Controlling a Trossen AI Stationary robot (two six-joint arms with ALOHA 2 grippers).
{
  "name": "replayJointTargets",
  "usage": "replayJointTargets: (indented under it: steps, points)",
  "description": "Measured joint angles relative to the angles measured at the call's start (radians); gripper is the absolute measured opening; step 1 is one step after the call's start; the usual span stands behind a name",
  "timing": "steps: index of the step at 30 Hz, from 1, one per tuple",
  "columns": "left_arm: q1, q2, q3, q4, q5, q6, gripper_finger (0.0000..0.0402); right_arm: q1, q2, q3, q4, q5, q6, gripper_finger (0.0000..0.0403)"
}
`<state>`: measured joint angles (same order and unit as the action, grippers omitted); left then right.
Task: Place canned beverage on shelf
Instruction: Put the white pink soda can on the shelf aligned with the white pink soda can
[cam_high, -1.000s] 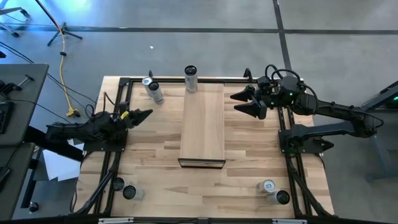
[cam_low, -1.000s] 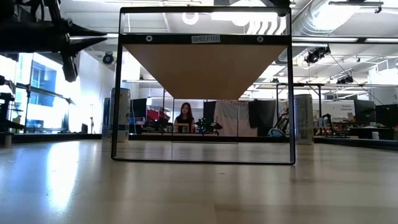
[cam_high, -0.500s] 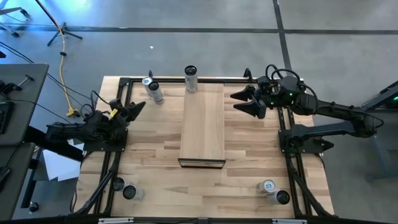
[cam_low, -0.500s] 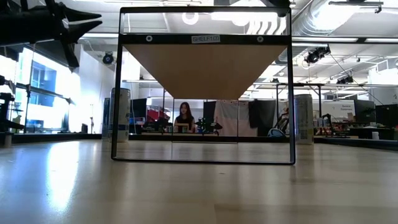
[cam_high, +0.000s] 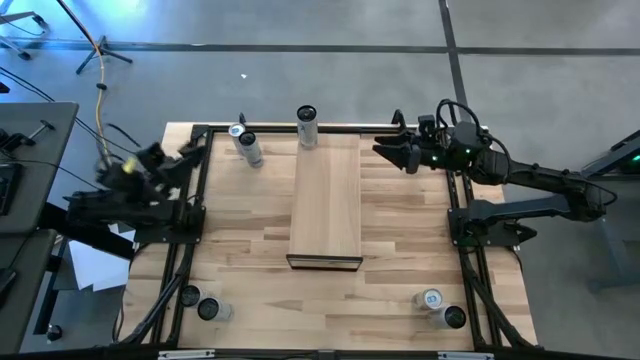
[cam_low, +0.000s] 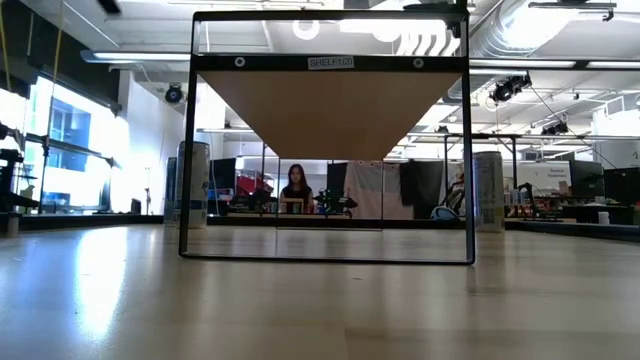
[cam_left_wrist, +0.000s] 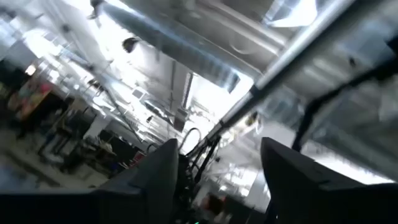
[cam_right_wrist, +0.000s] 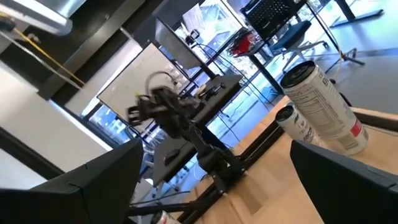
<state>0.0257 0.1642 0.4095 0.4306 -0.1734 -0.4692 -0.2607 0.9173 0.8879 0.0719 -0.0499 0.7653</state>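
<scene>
Left gripper (cam_high: 190, 152) is pulled back off the table's (cam_high: 250, 260) left edge, tilted up, jaws apart, empty. Right gripper (cam_high: 385, 150) hovers wide open beside the shelf (cam_high: 327, 200). Right wrist view shows two cans (cam_right_wrist: 323, 109) up close; the nearer stands on the shelf's far end, the other on the table.

Table (cam_high: 400, 250): shelf (cam_high: 326, 200), perhaps seven cans (cam_high: 307, 127).

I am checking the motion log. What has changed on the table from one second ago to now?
The left pincer swung back off the table toward its far left corner, tilted upward, and opened, holding nothing. The right pincer moved slightly toward the far edge, open. The shelf and all cans stayed put.
</scene>
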Motion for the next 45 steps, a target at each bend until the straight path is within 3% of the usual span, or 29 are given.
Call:
replayJointTargets:
  steps: [4,8,14,17,31,35,41,45]
  points:
    - [0.000,0.171,0.242,-0.204,0.095,0.153,0.0243,0.000,0.000,0.000,0.000,0.011,0.042,0.0394]
    - [0.000,0.327,0.456,-0.489,0.082,0.284,0.0262,0.000,0.000,0.000,0.000,0.032,0.047,0.0394]
    - [0.000,0.439,0.623,-0.715,0.082,0.299,0.0266,0.000,0.000,0.000,0.000,0.055,0.095,0.0394]
    - [0.000,0.445,0.630,-0.734,0.143,0.303,0.0266,0.000,0.000,0.000,0.000,0.055,0.101,0.0394]
    - [0.000,0.462,0.631,-0.713,0.151,0.317,0.0271,0.000,0.000,0.000,-0.031,0.061,0.080,0.0394]
    - [0.000,0.482,0.631,-0.696,0.170,0.300,0.0302,0.000,0.000,0.000,-0.031,0.061,0.080,0.0394]
    - [0.000,0.536,0.662,-0.733,0.173,0.317,0.0382,0.000,0.000,0.000,-0.031,0.061,0.080,0.0394]
    - [0.000,0.549,0.678,-0.777,0.197,0.346,0.0396,0.000,0.000,0.000,-0.031,0.061,0.079,0.0394]
